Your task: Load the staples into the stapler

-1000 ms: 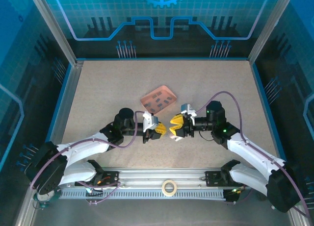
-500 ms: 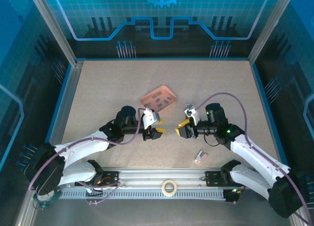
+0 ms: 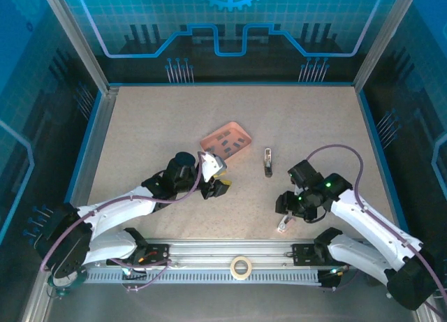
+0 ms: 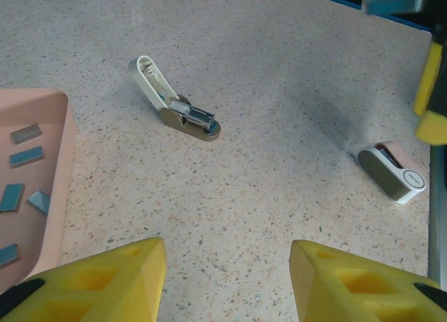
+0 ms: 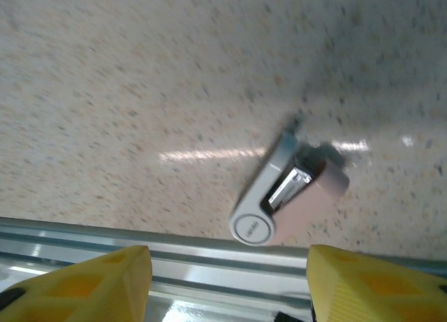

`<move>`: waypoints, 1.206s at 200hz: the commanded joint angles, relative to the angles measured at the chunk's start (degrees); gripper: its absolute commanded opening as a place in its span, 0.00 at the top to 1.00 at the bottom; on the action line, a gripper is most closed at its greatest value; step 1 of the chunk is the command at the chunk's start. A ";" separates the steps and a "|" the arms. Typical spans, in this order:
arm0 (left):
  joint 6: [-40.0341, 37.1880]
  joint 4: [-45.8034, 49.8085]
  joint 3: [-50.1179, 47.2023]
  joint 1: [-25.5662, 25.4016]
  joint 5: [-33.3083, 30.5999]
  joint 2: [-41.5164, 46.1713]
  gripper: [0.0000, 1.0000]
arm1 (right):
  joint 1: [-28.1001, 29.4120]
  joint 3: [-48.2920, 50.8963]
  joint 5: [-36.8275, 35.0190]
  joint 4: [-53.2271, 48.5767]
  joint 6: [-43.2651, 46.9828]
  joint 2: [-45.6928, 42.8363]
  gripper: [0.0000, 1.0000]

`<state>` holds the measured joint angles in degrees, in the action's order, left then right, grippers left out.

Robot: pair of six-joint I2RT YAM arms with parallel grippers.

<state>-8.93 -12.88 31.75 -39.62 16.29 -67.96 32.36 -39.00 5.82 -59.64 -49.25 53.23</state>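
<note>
Right wrist cam: pink stapler [image 5: 286, 196] just beside metal rail [image 5: 174, 255] at near bench [image 3: 154, 119] edge, metal showing between white and pink halves; top cam gives small blob there. Right tool [image 5: 227, 280] over it, spread wide, empty. Left tool [image 4: 227, 280] wide too, nothing held. Open stapler [image 4: 174, 105] mid-bench, lid up, bare bench all round. Further back, pink tray [image 4: 63, 161], staples [image 4: 26, 133] loose inside.

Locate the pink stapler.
Top view: the pink stapler lies right of centre by the front rail, nearer than the open grey stapler.
</note>
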 commanded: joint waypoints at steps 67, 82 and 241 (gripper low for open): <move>0.49 1.14 1.11 -0.42 -1.17 0.99 0.49 | 3.26 6.28 -0.74 8.82 -6.69 11.10 0.38; 0.43 1.25 1.12 -0.41 -1.26 0.99 0.49 | 3.31 6.42 -0.74 10.49 -6.34 12.84 0.43; 13.77 9.86 7.18 -0.34 -5.88 1.96 0.45 | 11.08 0.28 -10.89 17.59 7.43 13.25 0.65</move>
<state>-4.01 -8.93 33.52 -39.62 13.50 -67.70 42.22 -35.64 -0.32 -47.29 -49.36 70.37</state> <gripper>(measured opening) 0.540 0.375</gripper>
